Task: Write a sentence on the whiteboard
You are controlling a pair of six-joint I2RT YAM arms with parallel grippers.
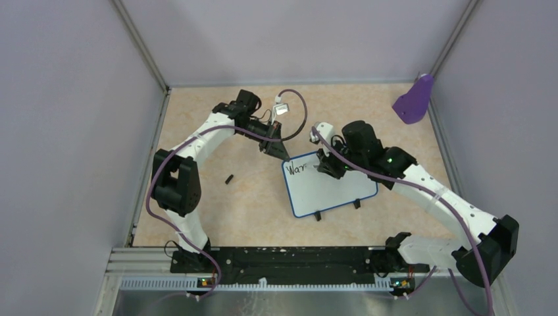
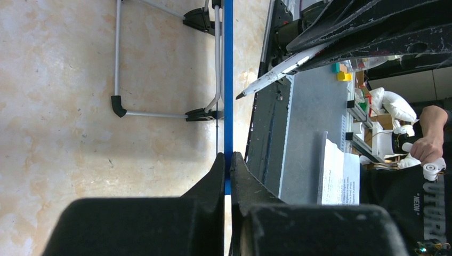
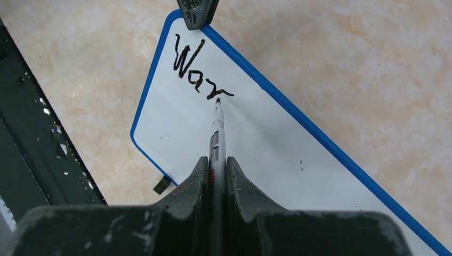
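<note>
I have the right gripper [image 3: 216,160] clamped on the marker [image 3: 217,125], its tip touching the whiteboard [image 3: 277,154] at the end of "War", all that the sentence [image 3: 194,66] reads. The left gripper [image 2: 228,160] is pinched on the board's blue rim at the far-left corner. The board sits mid-table [image 1: 250,204], feet on its near edge. A purple scoop [image 1: 414,99] lies far right.

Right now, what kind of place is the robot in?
Probably a robot lab. The left arm and right arm are bolted to a rail inside a booth with plain walls, and the left wrist view shows a person beside cluttered shelves.
</note>
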